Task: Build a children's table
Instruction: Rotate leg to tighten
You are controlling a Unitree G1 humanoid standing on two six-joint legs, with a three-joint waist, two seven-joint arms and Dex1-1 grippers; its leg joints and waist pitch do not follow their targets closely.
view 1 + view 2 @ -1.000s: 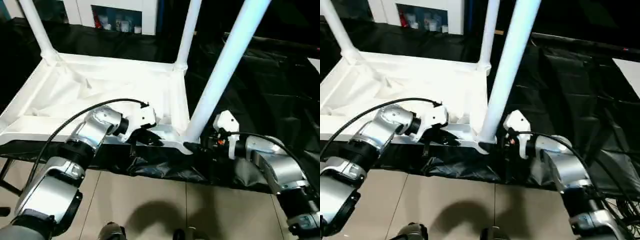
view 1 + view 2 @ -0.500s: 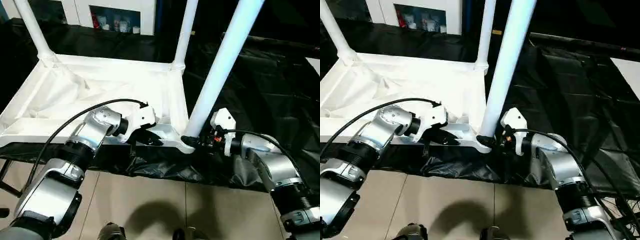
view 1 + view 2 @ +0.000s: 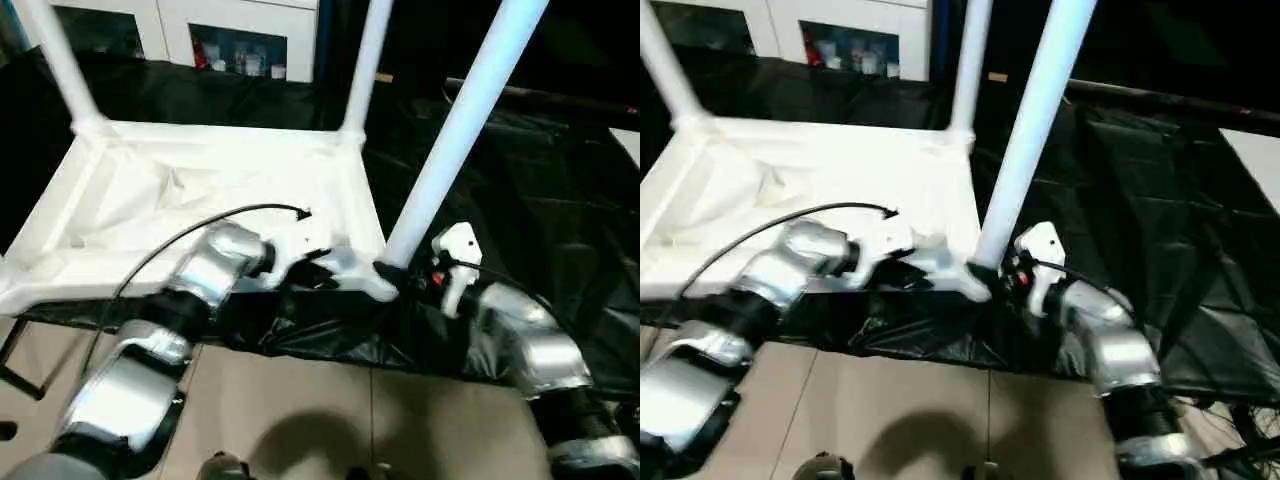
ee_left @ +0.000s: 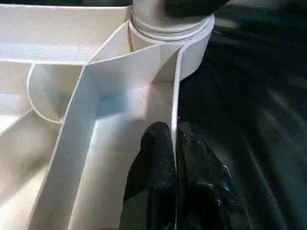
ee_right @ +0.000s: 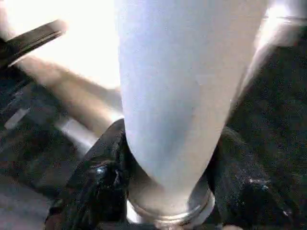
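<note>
The left end effector (image 4: 175,158) pinches the upturned tabletop's (image 3: 200,180) rim wall, while the right end effector (image 5: 168,191) clasps the near leg's (image 3: 455,130) base.

The tabletop (image 3: 200,190) and legs (image 3: 455,125) look like smooth white plastic. A crinkled, glossy black sheet (image 3: 530,190) covers the bench. The forearms (image 3: 215,265) are brushed silver metal.

Silver, glossy segmented forearms with dark joint bands. White boxy wrist housing on each arm, right one with small red-orange spots beside it. Thin black cable arcing over left forearm to its wrist; another black cable looping off right wrist. Left pincer (image 4: 175,179) and right pincer (image 5: 168,191): black, slightly shiny fingers.
</note>
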